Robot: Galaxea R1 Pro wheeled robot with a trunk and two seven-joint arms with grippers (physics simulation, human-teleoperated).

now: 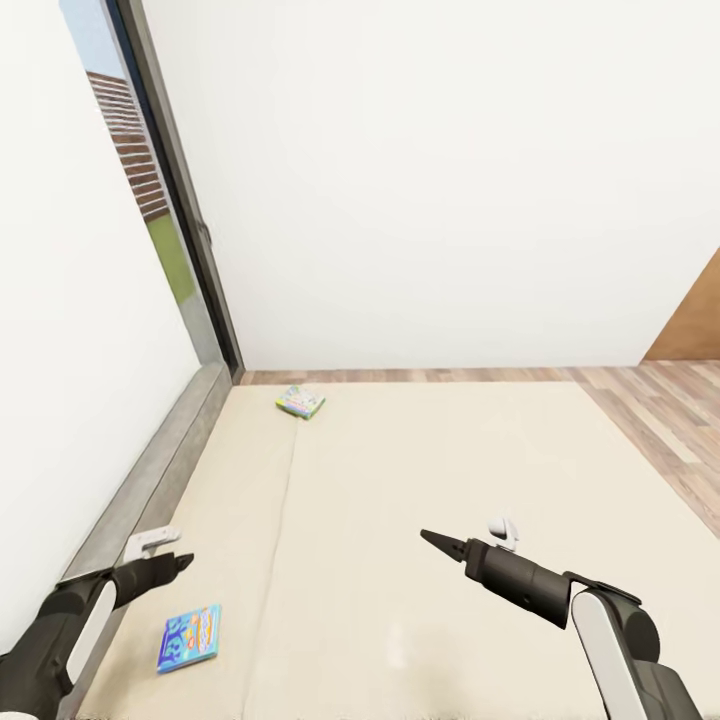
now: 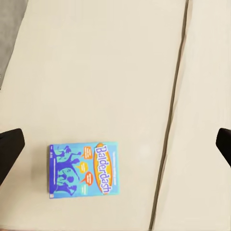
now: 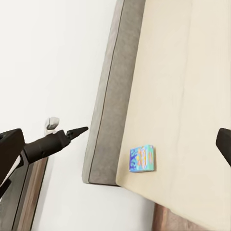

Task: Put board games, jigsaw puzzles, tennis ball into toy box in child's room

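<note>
Two board games lie on the bed's beige mattress (image 1: 450, 470). The blue one with cartoons (image 1: 188, 638) rests near the grey headboard (image 1: 150, 480), just below and right of my left gripper (image 1: 170, 565). In the left wrist view that blue game (image 2: 83, 168) sits beneath the open left gripper (image 2: 115, 147), with mattress showing between the fingers (image 2: 9, 147). The green-white game (image 1: 300, 402) lies at the bed's far edge. My right gripper (image 1: 432, 541) hovers open over the middle of the mattress with nothing in it. The right wrist view shows the blue game (image 3: 142, 159) and the left arm (image 3: 53, 140).
A tall window with a dark frame (image 1: 185, 230) stands at the far left corner, with white walls around it. Wooden floor (image 1: 660, 420) runs past the bed's far and right sides. A brown panel (image 1: 692, 320) stands at the right edge.
</note>
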